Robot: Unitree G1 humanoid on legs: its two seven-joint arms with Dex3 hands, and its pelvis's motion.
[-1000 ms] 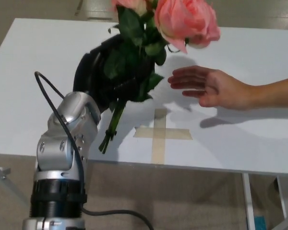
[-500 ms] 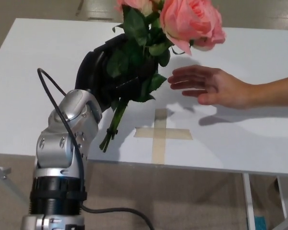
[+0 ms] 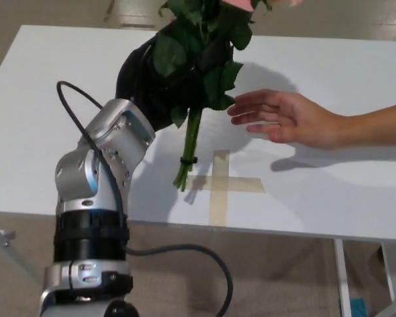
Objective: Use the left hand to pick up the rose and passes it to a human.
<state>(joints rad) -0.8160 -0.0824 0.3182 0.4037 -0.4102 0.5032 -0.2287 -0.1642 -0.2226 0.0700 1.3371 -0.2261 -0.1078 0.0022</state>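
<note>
A white table (image 3: pixel 46 119) fills most of the view. Over it, the robot's silver left arm (image 3: pixel 96 191) reaches up from the near edge. Its black left hand (image 3: pixel 152 86) is clamped around the leafy stem of the rose (image 3: pixel 198 79), holding it upright above the tabletop, the bloom mostly cut off at the top edge. A person's hand (image 3: pixel 287 119) stretches in from the right, open, just beside the leaves. A tape cross (image 3: pixel 219 185) lies below the stem end.

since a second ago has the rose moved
Yes. The rose rose and swung upright; its stem tip now hangs nearer the tape cross, blooms mostly out of frame, held in the left hand.
</note>
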